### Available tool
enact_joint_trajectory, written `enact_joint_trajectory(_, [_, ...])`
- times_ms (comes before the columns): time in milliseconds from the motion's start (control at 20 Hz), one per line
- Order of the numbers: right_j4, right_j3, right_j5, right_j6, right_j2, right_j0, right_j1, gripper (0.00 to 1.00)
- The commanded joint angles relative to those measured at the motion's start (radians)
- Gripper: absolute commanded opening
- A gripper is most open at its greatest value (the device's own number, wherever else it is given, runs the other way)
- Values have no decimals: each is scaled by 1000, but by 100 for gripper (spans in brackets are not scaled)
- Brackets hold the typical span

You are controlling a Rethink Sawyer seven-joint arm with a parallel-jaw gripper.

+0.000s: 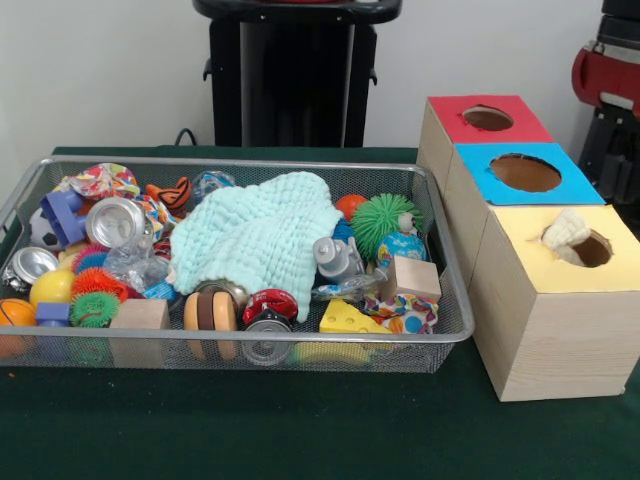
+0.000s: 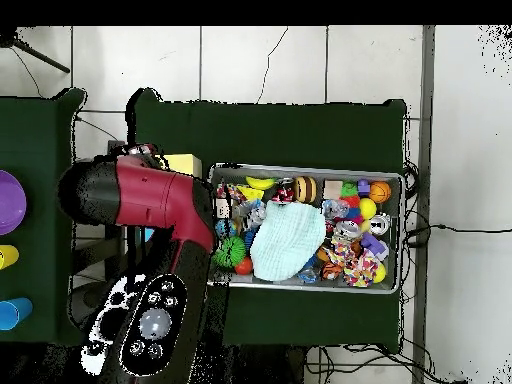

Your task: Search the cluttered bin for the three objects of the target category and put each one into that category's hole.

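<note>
A wire mesh bin (image 1: 455, 330) (image 2: 404, 230) holds a heap of toys, cans and blocks. A large mint-green cloth (image 1: 260, 235) (image 2: 287, 243) lies spread over the middle of the heap. To the right stand three wooden boxes in a row, each with a hole on top: red (image 1: 455, 125), blue (image 1: 575, 175) and yellow (image 1: 525, 245). A cream cloth (image 1: 565, 232) pokes out of the yellow box's hole. In the overhead view the red arm (image 2: 150, 195) covers most of the boxes, with only a corner of the yellow box (image 2: 185, 163) showing. The gripper shows at the right edge of the front view.
Around the cloth lie silver cans (image 1: 115, 220), a green spiky ball (image 1: 380, 218), wooden blocks (image 1: 410, 277), a yellow cheese wedge (image 1: 350, 318) and a toy hamburger. A red and black arm part (image 1: 605, 70) stands at the right edge. Green felt (image 1: 300, 420) covers the table.
</note>
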Motion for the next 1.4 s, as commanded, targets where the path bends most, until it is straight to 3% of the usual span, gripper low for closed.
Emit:
enact_joint_trajectory(50, [-13, 25, 66, 133, 32, -40, 41, 0])
enact_joint_trajectory(1400, [-33, 27, 46, 119, 45, -55, 47, 0])
